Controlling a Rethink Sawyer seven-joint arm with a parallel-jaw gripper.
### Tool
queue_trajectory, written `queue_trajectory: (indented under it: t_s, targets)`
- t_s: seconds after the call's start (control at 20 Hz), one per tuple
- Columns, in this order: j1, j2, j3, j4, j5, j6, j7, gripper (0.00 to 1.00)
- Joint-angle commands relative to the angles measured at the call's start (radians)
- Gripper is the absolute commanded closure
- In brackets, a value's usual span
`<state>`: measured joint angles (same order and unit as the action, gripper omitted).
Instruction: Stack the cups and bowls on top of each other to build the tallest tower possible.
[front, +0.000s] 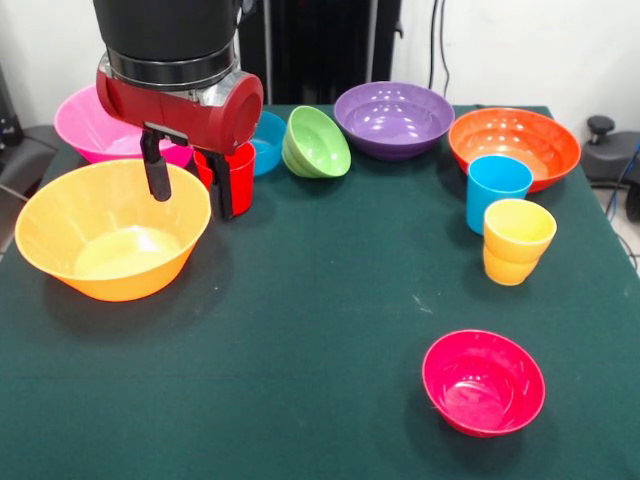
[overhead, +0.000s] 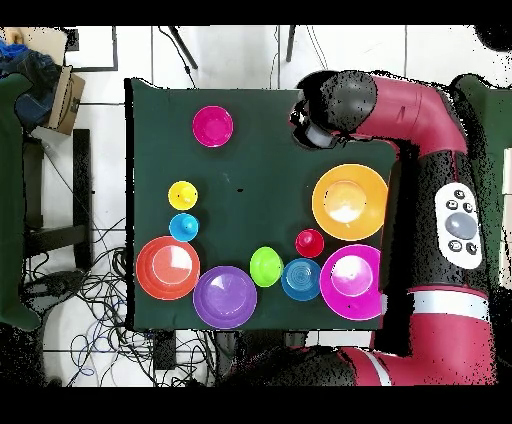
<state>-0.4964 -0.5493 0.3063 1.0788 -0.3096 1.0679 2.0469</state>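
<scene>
well behind the open gripper (front: 188, 188) stands the red cup (front: 236, 176).

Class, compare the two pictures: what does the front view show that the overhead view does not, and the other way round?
Front only: the gripper with its two fingers hanging apart, and the green bowl tipped on its side. Overhead only: the long red arm, the cables on the floor and a cardboard box. Both: the table, the small pink bowl, the yellow cup and the other bowls and cups.
</scene>
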Motion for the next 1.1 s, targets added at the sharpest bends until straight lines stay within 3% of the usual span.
queue_trajectory:
  t_s: [0.05,1.1]
  targets:
    - [-0.002,0.023,0.057,0.099,-0.075,-0.006,-0.279,0.0]
    - [-0.041,0.046,0.087,0.135,-0.083,-0.064,-0.296,0.0]
